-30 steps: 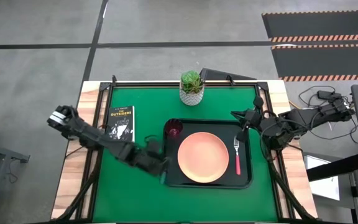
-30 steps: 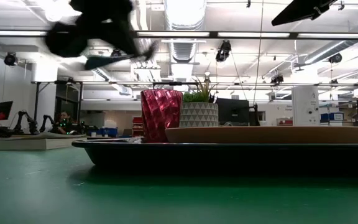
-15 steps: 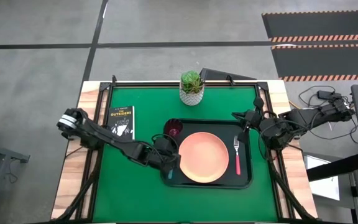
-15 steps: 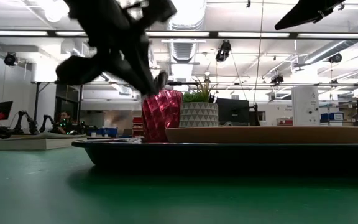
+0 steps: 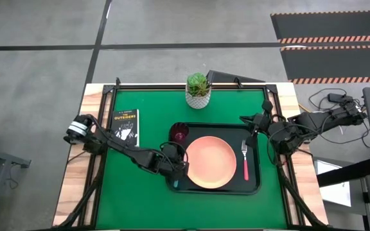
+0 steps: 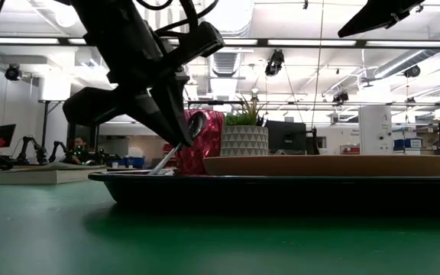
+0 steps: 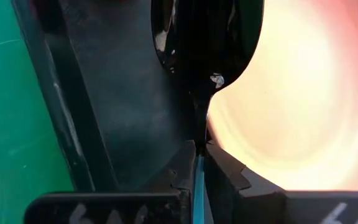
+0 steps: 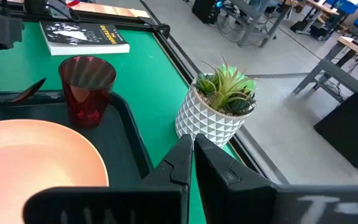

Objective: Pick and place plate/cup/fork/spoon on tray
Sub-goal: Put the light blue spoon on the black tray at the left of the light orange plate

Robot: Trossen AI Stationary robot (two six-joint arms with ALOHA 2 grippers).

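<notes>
The black tray [image 5: 257,183] holds the peach-pink plate [image 5: 209,162]. The dark red cup [image 5: 180,133] stands in its far left corner. The red-handled fork [image 5: 245,160] lies right of the plate. My left gripper [image 5: 175,168] is over the tray's left strip, beside the plate, shut on the blue-handled spoon [image 7: 197,43]. The gripper also shows in the low view [image 6: 182,137]. My right gripper [image 5: 253,126] is shut and empty above the tray's far right corner, and its wrist view [image 8: 192,155] shows the shut fingers. My left gripper pinches the spoon's light blue handle [image 7: 199,177] between its two fingers, at the end next to the metal neck. The fingers slant down from the table's left. The spoon is tilted, bowl [image 6: 197,122] up. Its handle end [image 6: 157,169] is down at the tray; I cannot tell whether it touches.
A white pot with a green plant [image 5: 198,90] stands at the far edge behind the tray. A black book [image 5: 124,126] lies at the left on the green mat [image 5: 133,199]. The room shows beyond the table.
My left gripper has carried the spoon toward the table's right edge, from the tray's near left corner to over its left strip beside the plate. It has come down toward the tray. The spoon's handle end has come down to the tray.
</notes>
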